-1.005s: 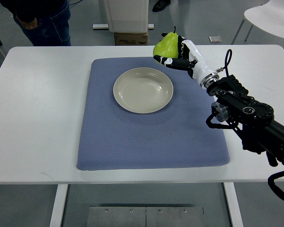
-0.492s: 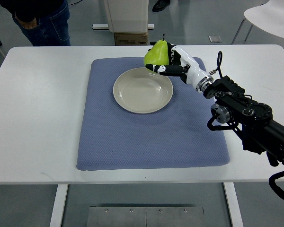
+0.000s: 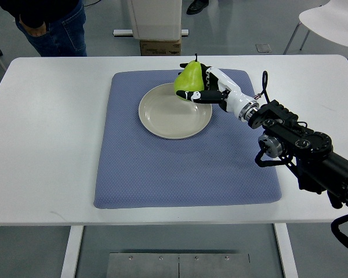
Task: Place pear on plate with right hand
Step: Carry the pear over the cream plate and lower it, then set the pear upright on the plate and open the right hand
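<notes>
One blue mat [image 3: 180, 168] w/ plate [image 3: 165, 119] on white table [image 3: 46, 133].

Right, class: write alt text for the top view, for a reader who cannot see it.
A robot's right hand holds a green pear over the far right rim of an empty beige plate. The plate sits on a blue mat on a white table.
</notes>
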You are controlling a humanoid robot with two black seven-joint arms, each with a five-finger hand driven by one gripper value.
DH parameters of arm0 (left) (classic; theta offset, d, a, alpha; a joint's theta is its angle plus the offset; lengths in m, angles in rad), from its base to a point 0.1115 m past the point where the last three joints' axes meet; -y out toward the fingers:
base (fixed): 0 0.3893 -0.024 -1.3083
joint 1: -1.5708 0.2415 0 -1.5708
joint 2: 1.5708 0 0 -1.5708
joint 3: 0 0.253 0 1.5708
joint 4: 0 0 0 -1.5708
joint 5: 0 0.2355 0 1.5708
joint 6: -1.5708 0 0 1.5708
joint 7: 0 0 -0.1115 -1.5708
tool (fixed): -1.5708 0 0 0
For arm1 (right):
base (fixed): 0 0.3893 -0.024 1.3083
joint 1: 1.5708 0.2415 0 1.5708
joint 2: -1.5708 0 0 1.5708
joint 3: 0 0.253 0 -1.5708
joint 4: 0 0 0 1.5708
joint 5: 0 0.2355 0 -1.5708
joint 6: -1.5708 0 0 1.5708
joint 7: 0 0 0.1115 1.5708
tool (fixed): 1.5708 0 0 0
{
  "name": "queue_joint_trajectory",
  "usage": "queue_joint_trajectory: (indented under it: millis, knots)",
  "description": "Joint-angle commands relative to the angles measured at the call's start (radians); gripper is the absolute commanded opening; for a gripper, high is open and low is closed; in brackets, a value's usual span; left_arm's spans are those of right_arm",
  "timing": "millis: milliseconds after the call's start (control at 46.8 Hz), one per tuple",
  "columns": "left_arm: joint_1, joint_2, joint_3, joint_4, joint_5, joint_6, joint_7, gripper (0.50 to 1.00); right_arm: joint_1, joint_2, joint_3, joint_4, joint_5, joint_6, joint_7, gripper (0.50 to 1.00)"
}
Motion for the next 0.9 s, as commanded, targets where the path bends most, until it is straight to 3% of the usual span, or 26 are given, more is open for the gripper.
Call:
queue_joint_trajectory:
  millis: [0, 876]
  knots:
    - [0.0, 0.0, 0.0, 0.0, 0.0, 0.001, 0.0, 1.0, -0.004, 0.0, -0.001, 0.001, 0.001, -0.003, 0.001, 0.5]
    - [0.0, 0.0, 0.0, 0.0, 0.0, 0.001, 0.0, 1.0, -0.073, 0.0, -0.043, -0.001, 0.001, -0.02, 0.007, 0.5]
